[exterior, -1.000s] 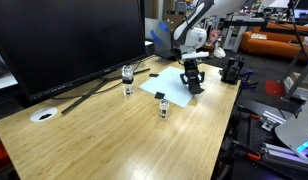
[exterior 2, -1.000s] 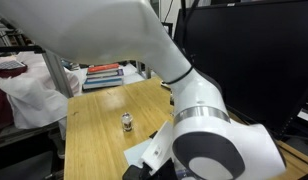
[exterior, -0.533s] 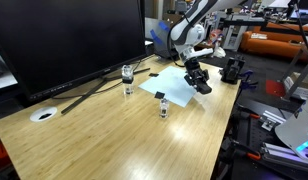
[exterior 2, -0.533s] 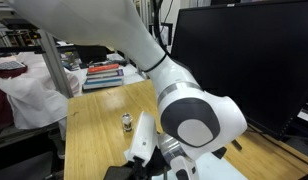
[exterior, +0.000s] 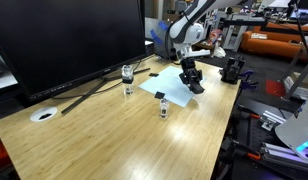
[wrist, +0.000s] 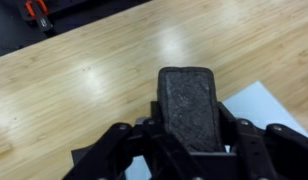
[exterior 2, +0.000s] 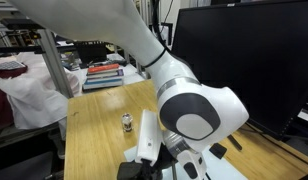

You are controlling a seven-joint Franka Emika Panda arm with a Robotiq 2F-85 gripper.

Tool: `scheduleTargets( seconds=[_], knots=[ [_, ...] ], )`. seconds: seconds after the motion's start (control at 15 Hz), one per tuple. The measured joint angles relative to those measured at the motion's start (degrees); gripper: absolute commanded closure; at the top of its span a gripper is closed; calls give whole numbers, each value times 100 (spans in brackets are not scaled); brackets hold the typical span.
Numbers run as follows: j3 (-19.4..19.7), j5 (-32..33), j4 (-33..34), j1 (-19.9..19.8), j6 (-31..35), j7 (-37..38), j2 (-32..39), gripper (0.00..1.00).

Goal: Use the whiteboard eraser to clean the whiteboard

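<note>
Ext cam, wide: raised, off the bench end farthest from the arm. Looks down the bench length w/ the monitor upper left in frame, screen seen at a slant. Mid-far range.
Ext cam, close: right up against the arm, which blocks most of the frame. Faces the monitor screen side; monitor at frame right, bench in front of it.
Wrist cam: v. near, steep look down on the bench. Gripper w/ whiteboard eraser comes in from the bottom; whiteboard corner at right.
Shared: both ext views have monitor, bench, arm. Wrist + wide ext share the whiteboard, well in front of the monitor.
</note>
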State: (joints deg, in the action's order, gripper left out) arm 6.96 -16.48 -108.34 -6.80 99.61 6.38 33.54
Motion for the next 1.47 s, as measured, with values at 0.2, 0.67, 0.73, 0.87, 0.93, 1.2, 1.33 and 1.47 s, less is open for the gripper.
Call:
scheduleTargets(
  seconds=[0.2, 0.67, 0.73, 0.87, 0.93, 1.2, 1.33, 1.47],
  knots=[
    [28, -327, 4, -172, 617, 37, -4, 70],
    [19, -1012, -41, -441, 920, 45, 28, 70],
    [20, -1041, -48, -453, 943, 51, 40, 70],
    [27, -1130, -57, -488, 1122, 125, 55, 70],
    [35, -1202, -58, -516, 1240, 172, 56, 70],
    [30, -1228, -59, -613, 1106, 175, 74, 70],
    [-16, -1001, -63, -597, 711, 92, 139, 70],
    [-49, -761, -64, -554, 433, 34, 212, 70]
  ],
)
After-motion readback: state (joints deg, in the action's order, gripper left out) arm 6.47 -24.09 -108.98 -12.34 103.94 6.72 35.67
